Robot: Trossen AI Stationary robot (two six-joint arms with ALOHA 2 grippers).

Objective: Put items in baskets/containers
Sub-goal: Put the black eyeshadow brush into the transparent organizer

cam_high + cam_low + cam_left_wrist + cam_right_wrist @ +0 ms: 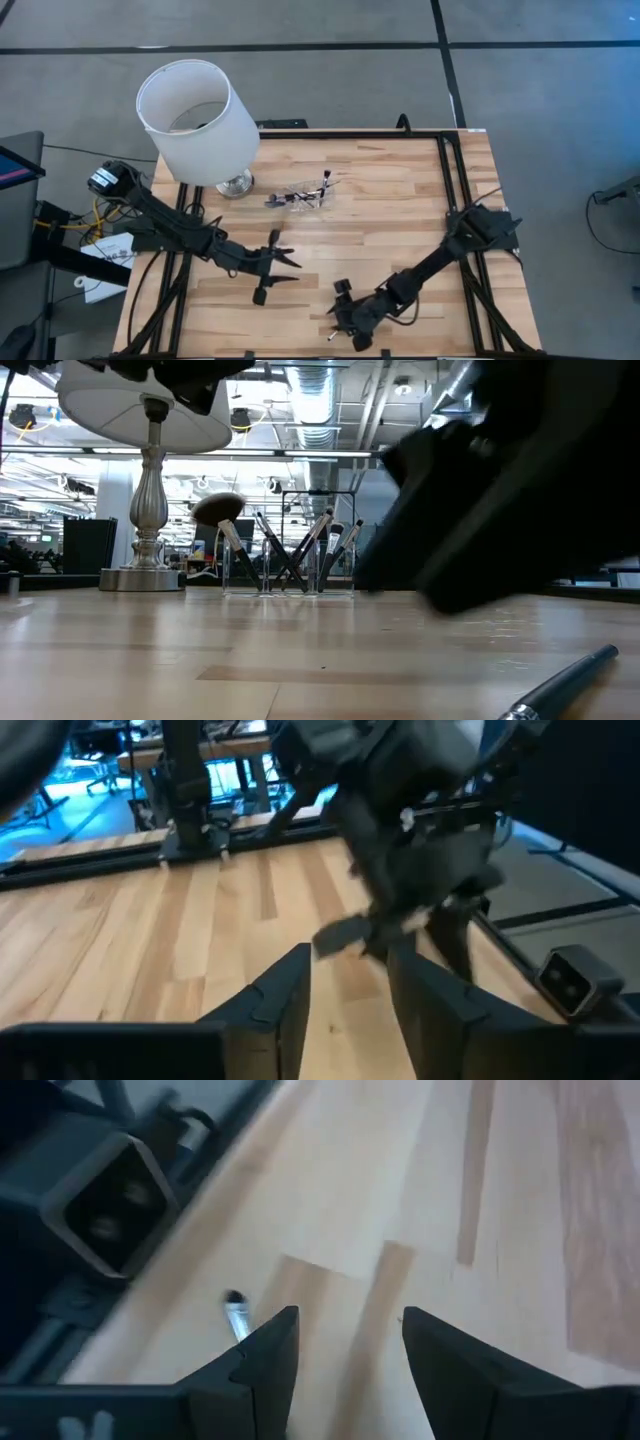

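While no readable label or writing shows anywhere: white lampshade lamp (198, 120) at counter (400, 215) far-left, silver base near far edge. Left tool (287, 264) high over mid-counter planks, fingers parted, nothing between. Clear holder (288, 568) just right of lamp base, several brushes (300, 550) standing tilted inside. Right tool (340, 325) by near edge, fingers apart, empty; one brush (237, 1316) lying loose just beside it. Bare wood right of holder.
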